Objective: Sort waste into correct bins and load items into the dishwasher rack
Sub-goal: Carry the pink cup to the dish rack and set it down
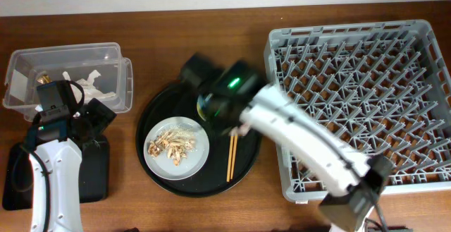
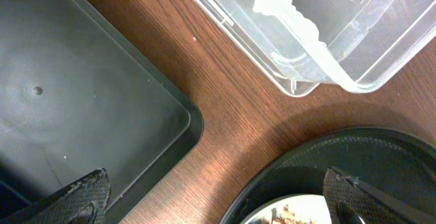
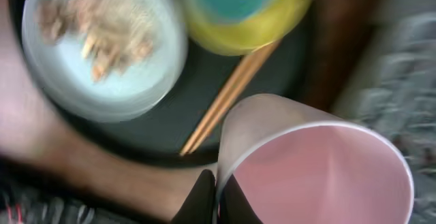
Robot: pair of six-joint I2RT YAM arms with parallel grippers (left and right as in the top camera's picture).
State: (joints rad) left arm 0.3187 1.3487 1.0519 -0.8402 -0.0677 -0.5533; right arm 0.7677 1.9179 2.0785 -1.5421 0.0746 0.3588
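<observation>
Apparently the right jaws pinch a smooth, round pink cup (image 3: 320, 173).

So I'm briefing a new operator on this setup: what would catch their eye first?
The large grey dishwasher rack fills the right of the overhead view. In the right wrist view a pink cup looms close and blurred, gripped at its rim by the right gripper, above a round black tray carrying a plate of tan food scraps, chopsticks and a yellow-green bowl. At far left, a clear tub holds crumpled white paper.
</observation>
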